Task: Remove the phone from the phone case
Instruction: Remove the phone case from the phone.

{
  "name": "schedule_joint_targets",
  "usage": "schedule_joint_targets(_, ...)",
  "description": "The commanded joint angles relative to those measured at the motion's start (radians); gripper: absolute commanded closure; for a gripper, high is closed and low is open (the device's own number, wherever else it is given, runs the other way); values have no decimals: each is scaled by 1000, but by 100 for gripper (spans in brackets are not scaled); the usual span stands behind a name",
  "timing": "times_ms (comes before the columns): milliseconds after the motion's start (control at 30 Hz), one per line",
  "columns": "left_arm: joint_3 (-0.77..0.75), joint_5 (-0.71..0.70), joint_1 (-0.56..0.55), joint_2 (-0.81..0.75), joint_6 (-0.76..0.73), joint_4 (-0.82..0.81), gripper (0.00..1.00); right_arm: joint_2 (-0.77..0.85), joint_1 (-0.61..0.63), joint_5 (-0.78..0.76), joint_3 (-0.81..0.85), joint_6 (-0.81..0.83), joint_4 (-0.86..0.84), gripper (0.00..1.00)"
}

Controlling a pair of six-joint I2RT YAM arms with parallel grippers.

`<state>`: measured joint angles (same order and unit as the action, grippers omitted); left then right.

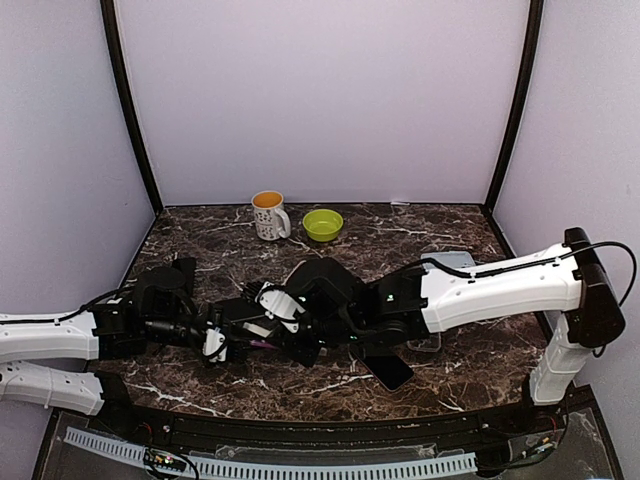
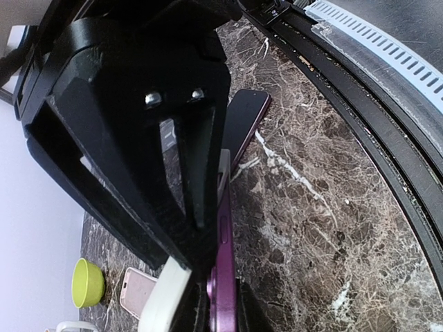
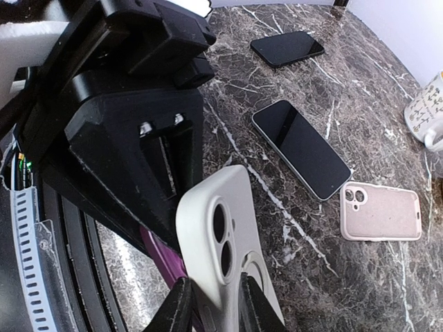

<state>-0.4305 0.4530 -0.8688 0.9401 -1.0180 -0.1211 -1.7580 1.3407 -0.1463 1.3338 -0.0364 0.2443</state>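
My left gripper [image 2: 223, 304] is shut on the edge of a purple phone [image 2: 224, 266]. My right gripper [image 3: 216, 308] is closing on a white phone case [image 3: 223, 238] with two camera holes. The purple phone [image 3: 162, 256] shows behind the case's left side, partly out of it. In the top view both grippers meet well above the table's middle, left gripper [image 1: 258, 335] and right gripper [image 1: 290, 318], with the white case [image 1: 276, 304] between them. How much of the phone sits in the case is hidden.
A dark phone [image 3: 301, 149], a second dark phone [image 3: 287, 48] and a pink case [image 3: 381, 211] lie on the marble table [image 1: 440, 230]. A mug [image 1: 268, 214] and green bowl [image 1: 322, 224] stand at the back. Another phone [image 1: 386, 370] lies near the front edge.
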Motion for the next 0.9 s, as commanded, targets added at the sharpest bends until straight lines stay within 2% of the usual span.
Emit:
schedule_joint_targets(0,-13,66,-6,-52,4,-133,100,-48,9,-67,45,5,47,72)
schedule_joint_targets(200,-13,88,-6,-53,8,-129,100,-87,17,-77,97,22,72,68)
schedule_joint_targets(400,-12,84,-6,-52,7,-129,100,-96,23,-69,105,31,76,70)
schedule_joint_targets(667,-12,57,-6,-53,-3,-135,100,-131,32,-42,134,31,112,76)
schedule_joint_targets(867,-12,45,-6,-59,-5,-138,100,-131,36,-57,136,22,136,89)
